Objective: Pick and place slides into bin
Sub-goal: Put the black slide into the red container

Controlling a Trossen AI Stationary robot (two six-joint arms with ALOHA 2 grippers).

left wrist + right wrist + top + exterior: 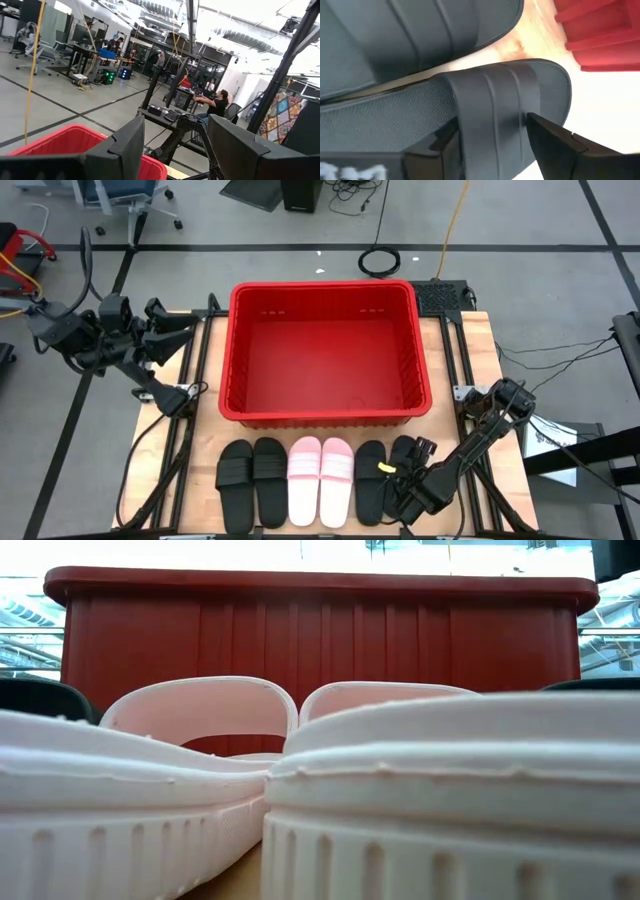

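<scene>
We see the red bin [325,355] empty, six slides waiting, our right gripper [408,478] straddling the rightmost black slide's [510,105] strap, unclosed.

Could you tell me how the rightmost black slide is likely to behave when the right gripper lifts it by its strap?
Probably light and bendy: the black slide looks like moulded foam, so held at the strap between the right gripper fingers it may droop or swing. Its flat sole shouldn't roll. The matte, ribbed strap likely grips well.

A robotics lab is showing here: desks with computers [102,75] sitting at middle left, a seated person [216,104] working centre-right, cables [380,260] trailing across the floor.
</scene>
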